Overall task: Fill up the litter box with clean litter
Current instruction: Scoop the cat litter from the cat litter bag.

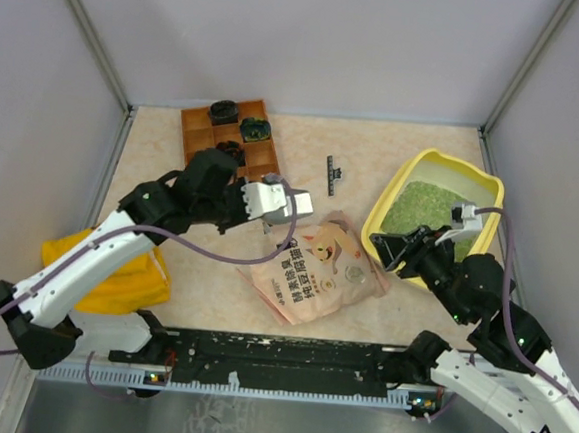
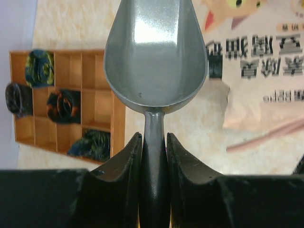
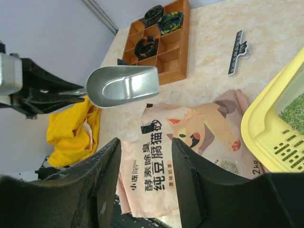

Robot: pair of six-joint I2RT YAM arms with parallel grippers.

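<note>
**Empty scoop up, green litter in the box**

The left gripper (image 2: pixel 154 142) is clenched on the thin handle of the grey metal scoop (image 2: pixel 156 52). The scoop's bowl is empty and shiny, and it hangs above the table (image 1: pixel 375 143) between the brown wooden compartment tray (image 2: pixel 118 123) and the pink printed pouch (image 1: pixel 315 269), which lies flat in the middle. Over on the right sits the large yellow plastic litter box (image 3: pixel 266 128), with fine green granules of clean litter (image 1: pixel 421 202) lying inside it. The right gripper (image 3: pixel 145 156) has its jaws partly open, grasping nothing, just beside the box's near left corner.
</note>
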